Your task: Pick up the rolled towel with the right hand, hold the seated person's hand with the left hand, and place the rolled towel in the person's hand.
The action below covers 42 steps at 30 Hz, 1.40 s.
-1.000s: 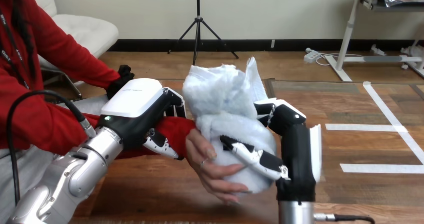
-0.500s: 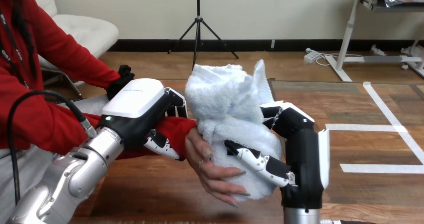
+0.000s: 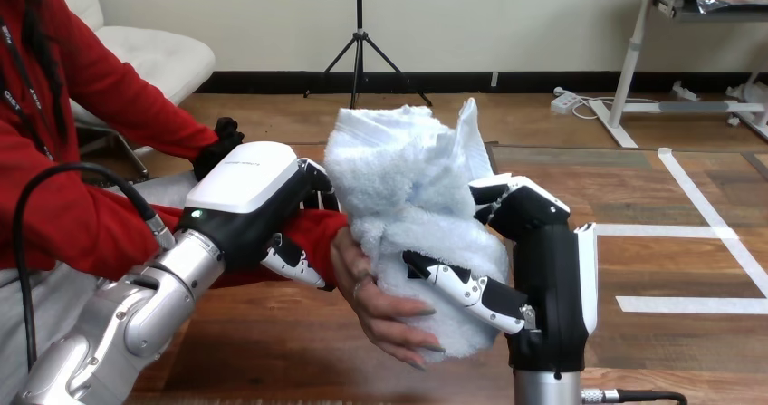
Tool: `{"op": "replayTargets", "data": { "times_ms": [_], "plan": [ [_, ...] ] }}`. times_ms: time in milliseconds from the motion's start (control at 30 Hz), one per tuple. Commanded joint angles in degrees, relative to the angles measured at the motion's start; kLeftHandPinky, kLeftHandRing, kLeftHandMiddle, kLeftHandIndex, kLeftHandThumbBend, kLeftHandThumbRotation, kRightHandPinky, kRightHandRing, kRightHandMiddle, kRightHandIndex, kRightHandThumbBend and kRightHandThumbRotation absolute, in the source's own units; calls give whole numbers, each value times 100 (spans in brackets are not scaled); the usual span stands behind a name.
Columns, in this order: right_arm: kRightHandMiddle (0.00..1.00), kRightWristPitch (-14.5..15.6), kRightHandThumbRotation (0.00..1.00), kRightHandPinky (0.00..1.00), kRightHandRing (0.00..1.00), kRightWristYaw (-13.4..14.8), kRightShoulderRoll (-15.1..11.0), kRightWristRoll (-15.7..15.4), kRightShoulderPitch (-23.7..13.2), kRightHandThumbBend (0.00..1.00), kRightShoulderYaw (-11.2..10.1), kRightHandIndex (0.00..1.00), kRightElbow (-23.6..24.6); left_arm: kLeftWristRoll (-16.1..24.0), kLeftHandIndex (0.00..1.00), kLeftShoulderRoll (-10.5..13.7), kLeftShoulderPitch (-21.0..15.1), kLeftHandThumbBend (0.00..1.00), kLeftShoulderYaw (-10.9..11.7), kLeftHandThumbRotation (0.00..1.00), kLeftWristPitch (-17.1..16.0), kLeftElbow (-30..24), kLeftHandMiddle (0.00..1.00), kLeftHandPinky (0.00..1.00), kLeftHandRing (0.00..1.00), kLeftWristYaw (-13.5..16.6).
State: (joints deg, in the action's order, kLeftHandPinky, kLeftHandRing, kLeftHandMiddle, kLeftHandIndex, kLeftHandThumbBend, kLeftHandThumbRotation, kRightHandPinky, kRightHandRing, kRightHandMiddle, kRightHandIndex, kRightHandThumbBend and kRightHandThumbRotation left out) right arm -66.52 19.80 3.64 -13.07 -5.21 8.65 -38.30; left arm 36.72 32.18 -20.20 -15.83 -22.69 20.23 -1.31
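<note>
The towel (image 3: 408, 188) is up off the bench (image 3: 254, 346), over its near part and about midway between the left and right edges. It is a pale, fluffy bundle, loosely rolled, with a loose flap standing up at the top right.

The right robot hand (image 3: 543, 278) stands upright, its arm rising from the near edge, and holds the towel. Its thumb (image 3: 462, 287) lies across the front of the towel's lower half and its fingers (image 3: 507, 201) curl in against the towel's right side. The white shell on its back faces right.

The person's hand (image 3: 373, 292) comes in from the left, palm turned toward the towel. Its fingers reach under and along the towel's lower left part and touch it there. So both the right robot hand and the person's hand are on the towel, with the thumb just right of the person's fingertips.

The left robot hand (image 3: 244, 188) is closed round the person's wrist, over the red sleeve (image 3: 312, 233). Its fingers wrap over the top, its thumb shows below the sleeve, and the white back shell faces up. Its silver forearm runs down to the near left corner. This robot hand sits just left of the towel, close beside it.
</note>
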Motion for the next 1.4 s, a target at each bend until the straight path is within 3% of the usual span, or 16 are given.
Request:
{"op": "replayTargets", "data": {
  "times_ms": [0,367,867,1367],
  "plan": [
    [43,-106,0,22,29,-228,475,106,-326,66,245,43,371,5,39,-146,-481,83,68,0,-66,-123,37,29,32,188],
    [43,-188,0,21,28,-223,504,5,-370,66,148,44,379,18,43,-125,-497,83,76,0,-109,1,41,32,36,250],
    [42,-55,0,21,27,-342,549,207,-359,67,201,43,441,-3,47,-120,-458,84,107,0,-8,-39,46,39,42,181],
    [42,-119,0,21,27,-397,509,230,-405,67,186,43,421,38,49,-104,-416,85,124,5,4,-89,48,41,44,244]
  ]
}}
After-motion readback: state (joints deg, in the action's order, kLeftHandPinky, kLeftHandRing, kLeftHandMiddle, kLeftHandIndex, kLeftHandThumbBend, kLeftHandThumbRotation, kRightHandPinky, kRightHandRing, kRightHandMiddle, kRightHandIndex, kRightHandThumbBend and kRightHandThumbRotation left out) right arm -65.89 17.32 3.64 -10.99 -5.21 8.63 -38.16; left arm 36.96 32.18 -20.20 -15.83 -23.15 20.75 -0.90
